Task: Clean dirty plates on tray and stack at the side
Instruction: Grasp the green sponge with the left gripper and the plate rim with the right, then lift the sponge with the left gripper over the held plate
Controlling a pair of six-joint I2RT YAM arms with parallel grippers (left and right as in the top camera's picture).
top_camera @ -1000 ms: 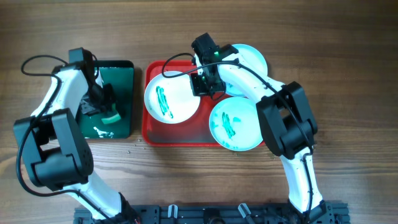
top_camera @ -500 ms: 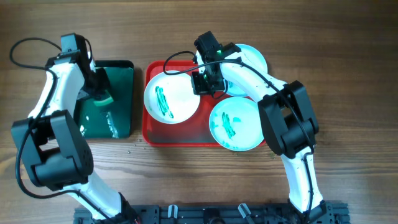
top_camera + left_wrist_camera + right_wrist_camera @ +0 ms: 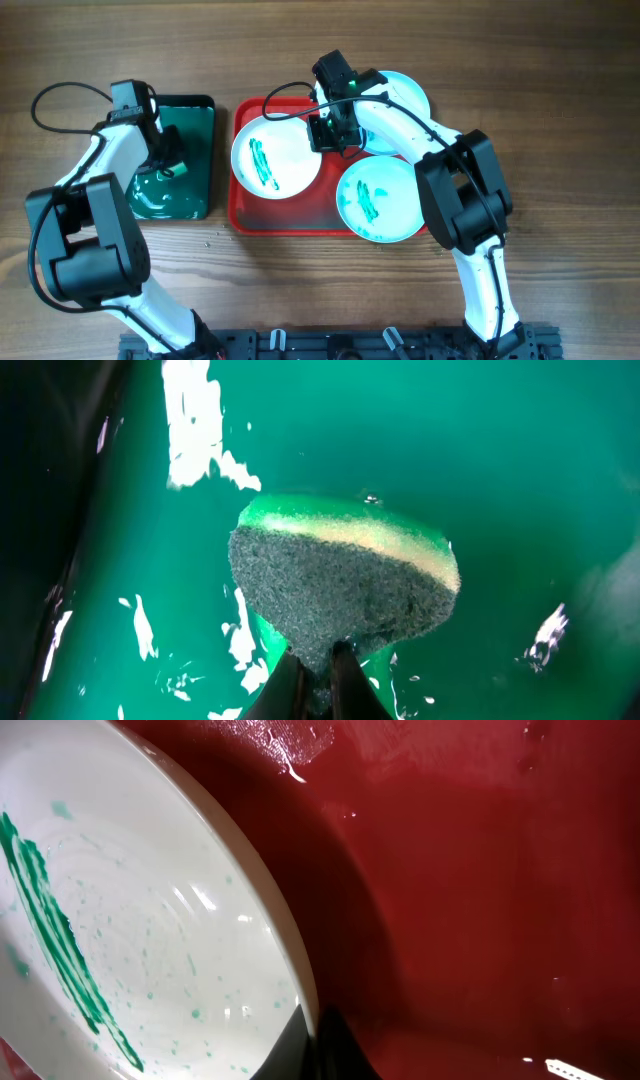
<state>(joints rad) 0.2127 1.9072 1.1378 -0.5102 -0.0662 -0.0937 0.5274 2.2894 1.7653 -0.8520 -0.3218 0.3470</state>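
Observation:
The red tray (image 3: 290, 215) holds a white plate (image 3: 285, 160) with green streaks at its left. A turquoise-rimmed plate (image 3: 380, 200) with green smears sits at the front right. Another turquoise-rimmed plate (image 3: 408, 92) lies at the back right, partly under the right arm. My right gripper (image 3: 322, 135) is shut on the white plate's rim (image 3: 290, 960), seen in the right wrist view over the tray floor (image 3: 480, 900). My left gripper (image 3: 165, 160) is shut on a green-and-grey sponge (image 3: 345, 575) over the wet dark green tray (image 3: 195, 195).
The dark green tray (image 3: 520, 460) holds water and stands left of the red tray. Wooden table (image 3: 560, 120) surrounds both trays. A black rail (image 3: 330, 345) runs along the front edge.
My left gripper with the sponge has moved about inside the green tray, from its front part to the back and then a little forward again. The right gripper has stayed on the white plate's rim.

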